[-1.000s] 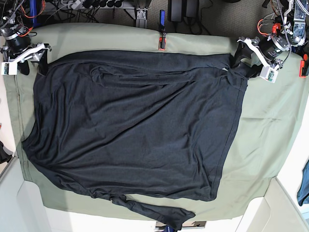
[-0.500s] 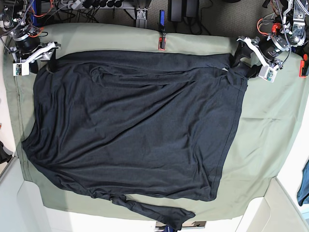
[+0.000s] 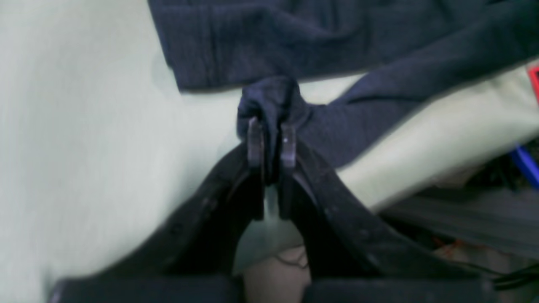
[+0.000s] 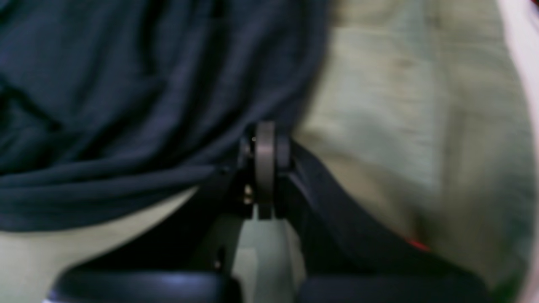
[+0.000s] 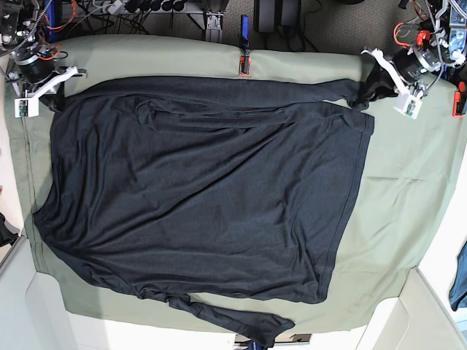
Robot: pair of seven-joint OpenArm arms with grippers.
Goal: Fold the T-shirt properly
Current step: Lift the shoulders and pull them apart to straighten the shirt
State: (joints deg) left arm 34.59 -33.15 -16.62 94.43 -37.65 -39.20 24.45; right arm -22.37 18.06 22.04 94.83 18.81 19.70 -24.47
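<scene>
Up close, the left gripper is clamped on a bunched tip of the shirt, dark fabric pinched between its two pads at the end of a sleeve. The right gripper has its jaws pressed together at the shirt's edge; the blurred wrist view does not show clearly whether cloth is caught between them. From above, the left gripper sits at the far right corner of the garment and the right gripper at the far left corner. Between them the charcoal shirt lies spread flat on a green cloth covering the worktop, its long axis running left to right across the base view, hem toward the right. One sleeve stretches along the far edge; the other trails past the near edge.
</scene>
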